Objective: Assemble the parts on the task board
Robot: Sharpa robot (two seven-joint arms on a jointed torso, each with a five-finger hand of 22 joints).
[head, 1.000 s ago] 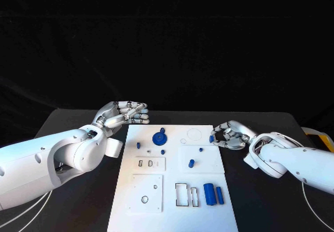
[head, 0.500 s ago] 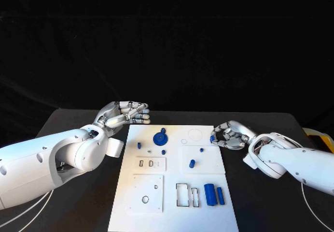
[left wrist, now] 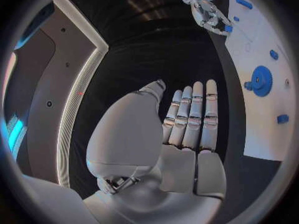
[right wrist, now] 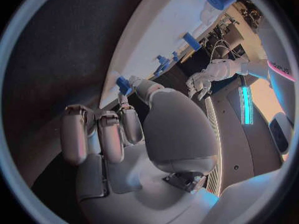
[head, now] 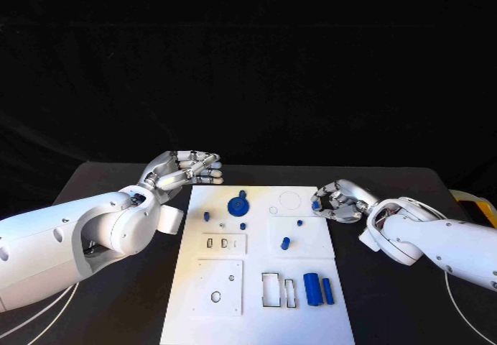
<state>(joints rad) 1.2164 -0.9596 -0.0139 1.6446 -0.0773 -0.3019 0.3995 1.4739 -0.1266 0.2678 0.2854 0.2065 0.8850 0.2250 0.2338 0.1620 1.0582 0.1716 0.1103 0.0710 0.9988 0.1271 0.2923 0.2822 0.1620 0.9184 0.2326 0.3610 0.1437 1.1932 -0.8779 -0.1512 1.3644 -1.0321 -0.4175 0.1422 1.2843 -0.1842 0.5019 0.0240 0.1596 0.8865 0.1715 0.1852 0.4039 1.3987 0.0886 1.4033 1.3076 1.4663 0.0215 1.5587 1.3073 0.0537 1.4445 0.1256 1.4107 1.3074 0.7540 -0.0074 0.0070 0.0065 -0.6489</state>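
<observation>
Barely started, most parts loose on the task board (head: 259,302)

Near end: two smooth blue cylinders (head: 318,288) lying beside empty slots. Farther up, a toothed blue gear (head: 237,206). At its far right edge the right hand (head: 337,202) pinches a small blue part (head: 316,206); left hand (head: 189,169) curled, empty, off the far left corner.

1. We see the white task board (head: 259,287) lying in the middle of the black table (head: 114,187).
2. Our left robot hand (head: 187,169) hovers by the board's far left corner, fingers curled in.
3. Our right robot hand (head: 337,201) pinches a small blue part (head: 314,205) at the board's right edge.
4. A blue gear (head: 238,206) and two blue cylinders (head: 317,288) rest on the board.
</observation>
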